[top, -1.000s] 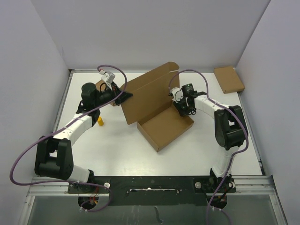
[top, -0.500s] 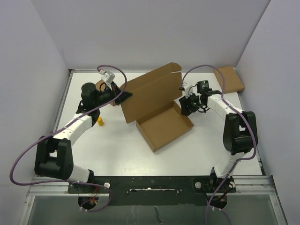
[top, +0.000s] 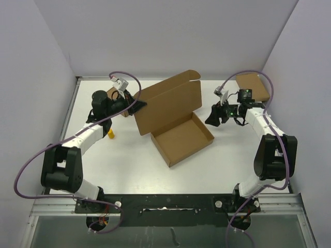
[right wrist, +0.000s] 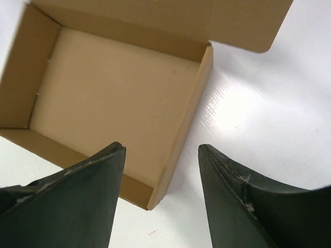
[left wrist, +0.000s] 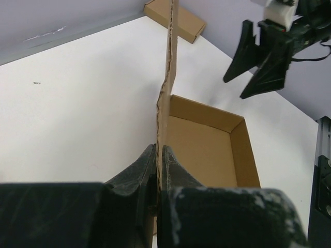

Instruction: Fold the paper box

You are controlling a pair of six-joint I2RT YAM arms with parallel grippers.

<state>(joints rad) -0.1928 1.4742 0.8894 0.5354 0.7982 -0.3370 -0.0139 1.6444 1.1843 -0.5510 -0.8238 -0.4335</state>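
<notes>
On my overhead feed, a flat brown cardboard box (top: 253, 87) lies in the far right corner of the white bench (top: 170, 175), close to both the far edge and the right edge, with its long side slightly askew to them. A second small brown box (top: 110, 94) sits toward the far left corner — I can only see part of it. Near the left edge, roughly midway between the far and near edges, a small yellow object (top: 110, 135) sits alone — too small on my screen to identify.
</notes>
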